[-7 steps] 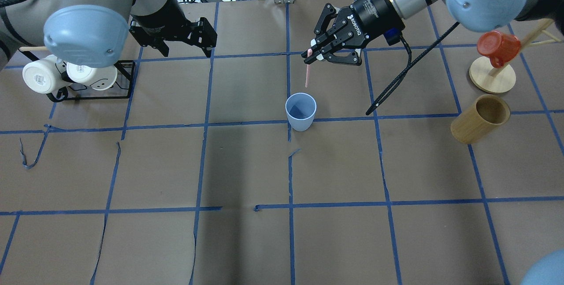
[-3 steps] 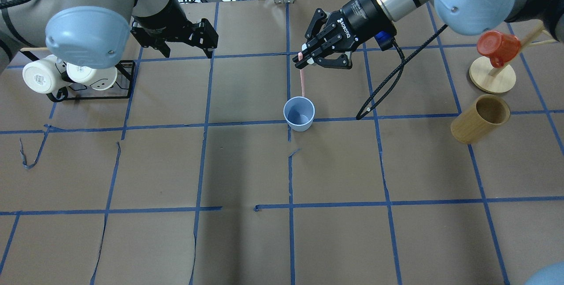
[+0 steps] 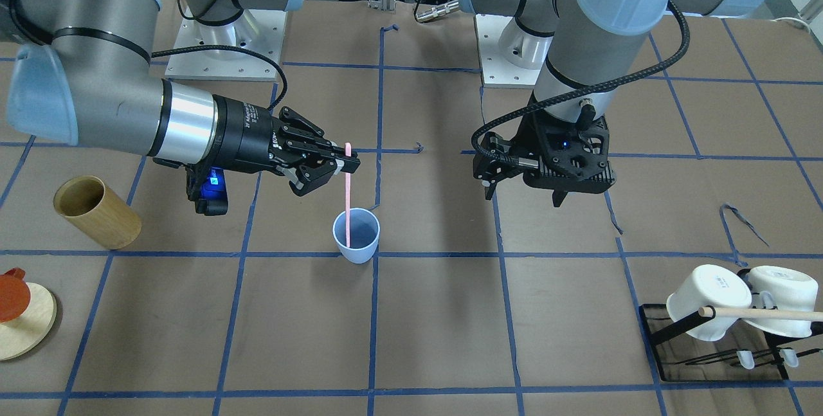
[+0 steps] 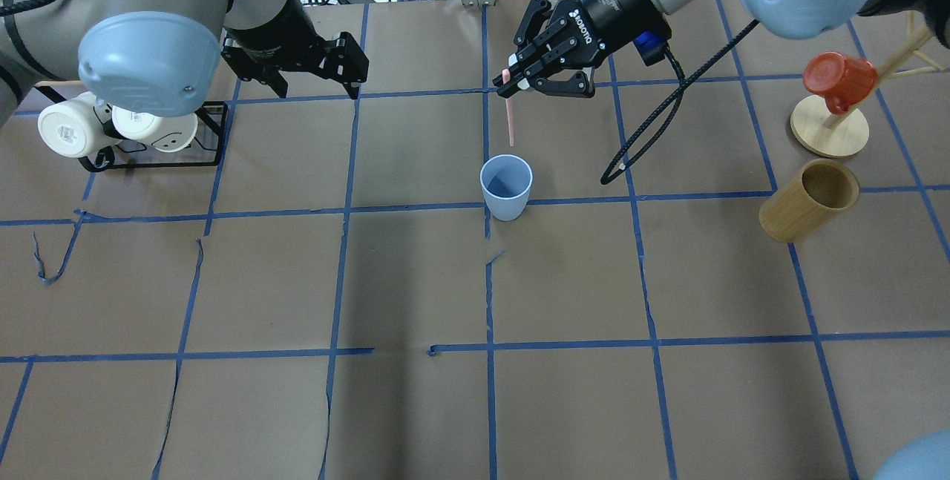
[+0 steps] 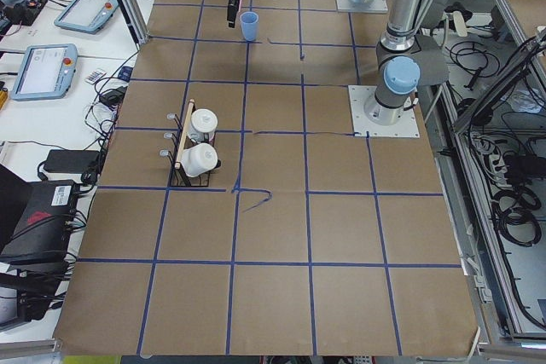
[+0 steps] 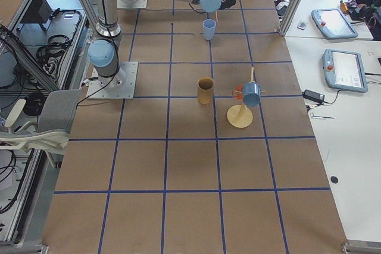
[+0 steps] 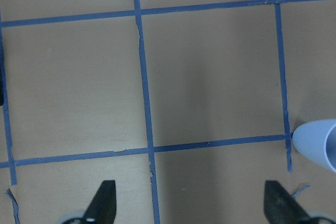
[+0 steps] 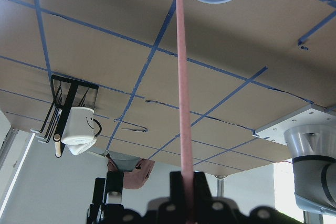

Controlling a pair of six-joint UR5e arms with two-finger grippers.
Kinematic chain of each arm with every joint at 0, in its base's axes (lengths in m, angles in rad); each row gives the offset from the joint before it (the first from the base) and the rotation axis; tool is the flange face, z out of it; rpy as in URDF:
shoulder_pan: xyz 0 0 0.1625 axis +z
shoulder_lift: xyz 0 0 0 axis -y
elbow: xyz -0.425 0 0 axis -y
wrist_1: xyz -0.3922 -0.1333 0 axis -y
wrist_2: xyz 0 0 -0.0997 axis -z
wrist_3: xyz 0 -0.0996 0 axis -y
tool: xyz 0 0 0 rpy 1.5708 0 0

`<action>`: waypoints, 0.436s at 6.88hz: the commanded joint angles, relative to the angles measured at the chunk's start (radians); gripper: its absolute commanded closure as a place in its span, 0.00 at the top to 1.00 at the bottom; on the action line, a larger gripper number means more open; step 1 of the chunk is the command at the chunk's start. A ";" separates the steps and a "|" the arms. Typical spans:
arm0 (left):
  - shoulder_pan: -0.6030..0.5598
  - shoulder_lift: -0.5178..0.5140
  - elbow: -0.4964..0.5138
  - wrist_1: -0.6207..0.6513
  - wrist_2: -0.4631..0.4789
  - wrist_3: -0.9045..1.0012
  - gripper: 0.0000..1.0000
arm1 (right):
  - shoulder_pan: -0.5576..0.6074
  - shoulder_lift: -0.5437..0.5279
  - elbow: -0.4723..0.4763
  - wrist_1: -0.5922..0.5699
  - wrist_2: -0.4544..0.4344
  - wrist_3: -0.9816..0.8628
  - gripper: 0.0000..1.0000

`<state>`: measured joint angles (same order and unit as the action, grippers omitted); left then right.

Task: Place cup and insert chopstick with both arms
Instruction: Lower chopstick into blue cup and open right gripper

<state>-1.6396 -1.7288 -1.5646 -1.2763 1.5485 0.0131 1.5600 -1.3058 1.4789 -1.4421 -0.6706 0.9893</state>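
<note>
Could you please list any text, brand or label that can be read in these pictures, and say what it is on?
"ROBOTIQ": white letters on the black right gripper holding the pink chopstick.
Small white print on its black wrist collar: too blurred to read.
Marks on the white mugs: too small to read.

Brown paper surface (image 4: 415, 280) with a blue tape grid. At one end a wooden cup (image 4: 809, 200) stands near a wooden mug tree (image 4: 829, 131) with a red mug (image 4: 839, 79) hung on it. At the other end, a black wire rack (image 4: 204, 148) holds two white mugs (image 4: 68, 131) on their sides.
</note>
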 commanded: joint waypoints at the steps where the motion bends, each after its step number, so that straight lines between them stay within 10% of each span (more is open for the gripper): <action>1: 0.000 0.000 0.000 0.000 0.001 -0.001 1.00 | 0.000 -0.001 0.000 0.073 -0.003 0.000 0.00; 3: 0.000 0.000 0.000 0.000 0.001 0.001 1.00 | 0.000 0.003 0.023 0.083 -0.001 0.000 0.00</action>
<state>-1.6398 -1.7288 -1.5647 -1.2763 1.5492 0.0133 1.5600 -1.3042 1.4865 -1.3641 -0.6729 0.9894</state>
